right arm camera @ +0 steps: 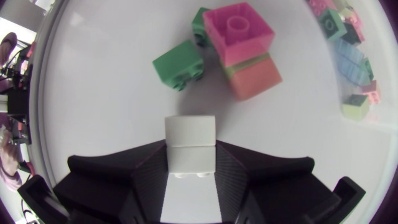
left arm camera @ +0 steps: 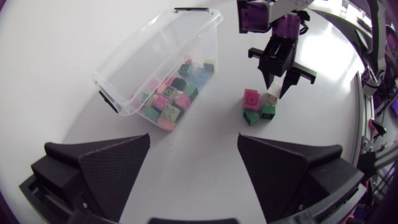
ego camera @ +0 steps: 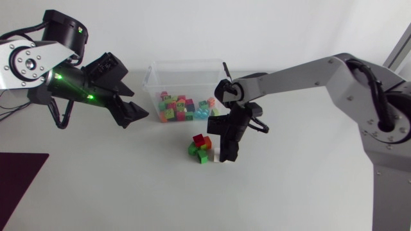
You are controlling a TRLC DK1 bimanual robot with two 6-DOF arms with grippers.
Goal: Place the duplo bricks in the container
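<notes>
Closest to the right wrist camera, a white brick (right arm camera: pixel 190 140), pinched from both sides between the two black fingers of the right gripper (right arm camera: pixel 190 155), its front end poking out past the fingertips. Seen from above, right gripper (ego camera: pixel 226 154) pointing straight down, low over the table (ego camera: pixel 96 192), near the middle. White brick (ego camera: pixel 216 153) just to the right of a small heap of loose bricks, close beside it; touching or not, cannot tell. Whether resting on the table or held just off it, also cannot tell.

In that heap, a red brick (ego camera: pixel 201 140) stacked on top, with green bricks (ego camera: pixel 198 153) under it and at its left side. From the right wrist, red brick (right arm camera: pixel 239 28) straight ahead of the fingers, studs up, one green brick (right arm camera: pixel 179 64) lying beside it.

Farther back, a clear container (ego camera: pixel 183 64), lid off, upright, with a layer of mixed bricks (ego camera: pixel 183 108) in pink, green, blue and dark tones on its floor. Heap just in front of its near wall, a little to the right.

Left gripper (ego camera: pixel 131 115) held up off the table at the left, fingers spread wide apart, nothing between them. From its own wrist, left gripper (left arm camera: pixel 194 146) aimed toward the container (left arm camera: pixel 155 37) and the heap beyond.

Dark mat (ego camera: pixel 19 186) at the near left corner.
</notes>
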